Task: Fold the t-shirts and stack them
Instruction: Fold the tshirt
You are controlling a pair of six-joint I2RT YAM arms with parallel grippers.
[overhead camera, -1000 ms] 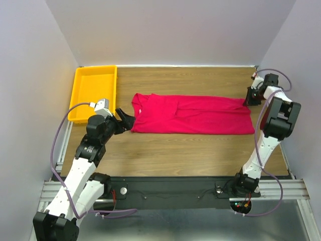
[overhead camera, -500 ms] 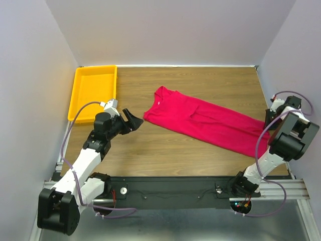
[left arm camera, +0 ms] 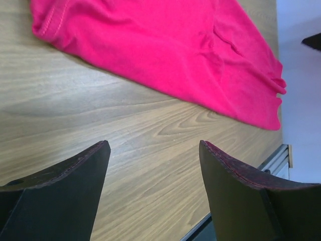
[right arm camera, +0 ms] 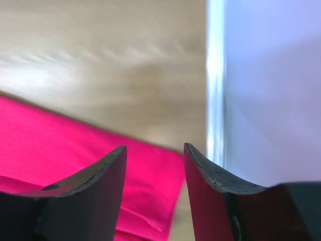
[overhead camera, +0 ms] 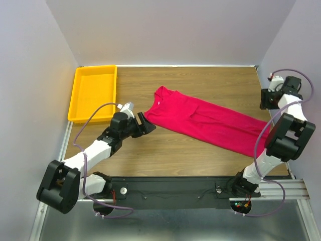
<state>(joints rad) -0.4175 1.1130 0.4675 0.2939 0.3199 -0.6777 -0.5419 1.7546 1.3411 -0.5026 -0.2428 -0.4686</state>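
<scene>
The crimson t-shirt lies folded lengthwise into a long strip, slanting across the table from its collar end at the middle back to its hem at the near right. My left gripper is low over the wood just left of the collar end, open and holding nothing. In the left wrist view the t-shirt lies ahead of the gripper, apart from it. My right gripper is at the far right edge, away from the hem. The blurred right wrist view shows the gripper open above the t-shirt.
A yellow tray stands at the back left corner. Walls close the table in on the left, back and right. A metal rail runs along the right edge, close to my right gripper.
The shirt was swung from straight to slanting, its hem pulled to the near right. My right gripper then opened, let go of the hem and drew back. My left gripper moved right toward the collar.
</scene>
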